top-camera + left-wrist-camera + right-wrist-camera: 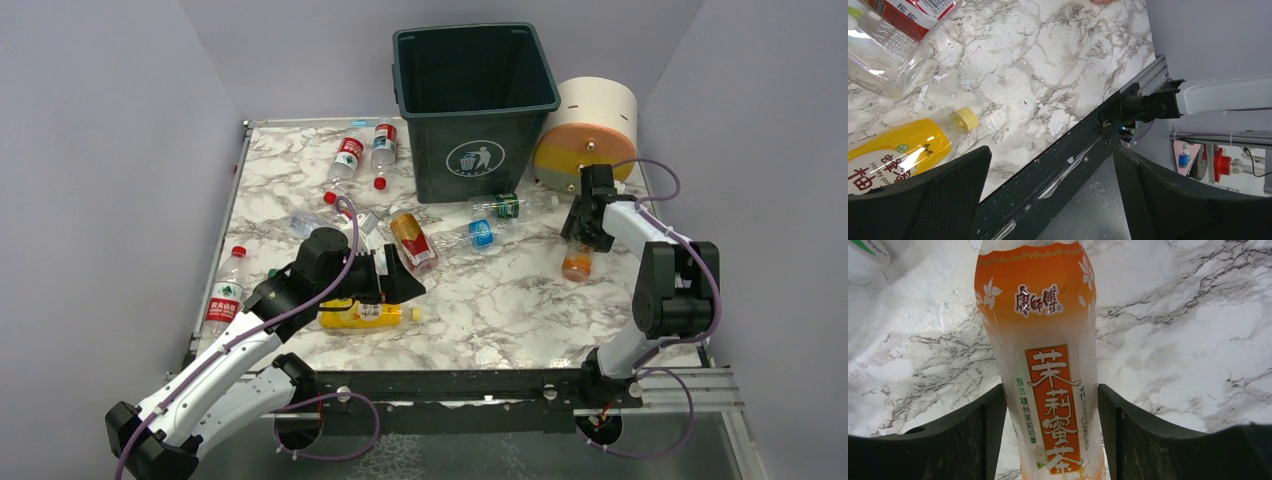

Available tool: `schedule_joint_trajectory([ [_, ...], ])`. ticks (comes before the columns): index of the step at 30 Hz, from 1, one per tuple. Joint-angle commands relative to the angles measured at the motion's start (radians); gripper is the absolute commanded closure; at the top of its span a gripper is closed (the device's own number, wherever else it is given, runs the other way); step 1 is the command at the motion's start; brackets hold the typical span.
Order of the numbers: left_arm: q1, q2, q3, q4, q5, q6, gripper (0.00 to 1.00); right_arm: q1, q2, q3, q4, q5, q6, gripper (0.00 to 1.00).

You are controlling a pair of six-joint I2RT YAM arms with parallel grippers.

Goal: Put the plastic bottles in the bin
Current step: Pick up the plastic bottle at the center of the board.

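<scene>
The dark green bin point(475, 110) stands at the back centre. My right gripper point(583, 228) is to the right of it and closing on an orange-and-white bottle point(577, 262). In the right wrist view the fingers are on either side of the orange-and-white bottle point(1048, 340). My left gripper point(398, 278) is open and empty, just above a yellow-orange bottle point(365, 314) and next to a red-and-gold bottle point(413, 243). The left wrist view shows the yellow-orange bottle point(898, 155) beside the left finger.
Several bottles lie on the marble table point(500, 300): two red-labelled point(347, 157) by the bin, one point(224, 290) at the left edge, blue-labelled point(472, 235) and green-labelled point(505, 207) in front of the bin. A cream-and-orange cylinder point(588, 130) sits at the back right.
</scene>
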Motion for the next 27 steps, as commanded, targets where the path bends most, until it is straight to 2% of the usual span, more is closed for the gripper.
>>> schedule_joint_trajectory([
  [1,0.000,-0.007,-0.012,0.021,-0.008,-0.004,0.01,0.000,-0.021,-0.027,0.010,-0.064,0.003,0.39],
  [3,0.000,-0.009,-0.015,0.022,-0.008,-0.006,0.01,0.000,-0.038,-0.038,0.012,-0.085,0.005,0.47],
  [5,0.000,-0.010,-0.017,0.023,-0.008,-0.007,0.01,-0.001,-0.065,-0.052,0.011,-0.111,0.002,0.50],
  [10,0.000,-0.007,-0.020,0.032,-0.006,-0.009,0.01,0.004,-0.146,-0.090,-0.006,-0.166,0.010,0.50],
  [17,0.000,-0.004,-0.021,0.043,-0.004,-0.012,0.01,0.011,-0.296,-0.154,-0.030,-0.328,0.050,0.50],
  [27,0.000,-0.002,-0.038,0.066,-0.003,-0.018,0.01,0.070,-0.478,-0.181,-0.112,-0.457,0.094,0.51],
])
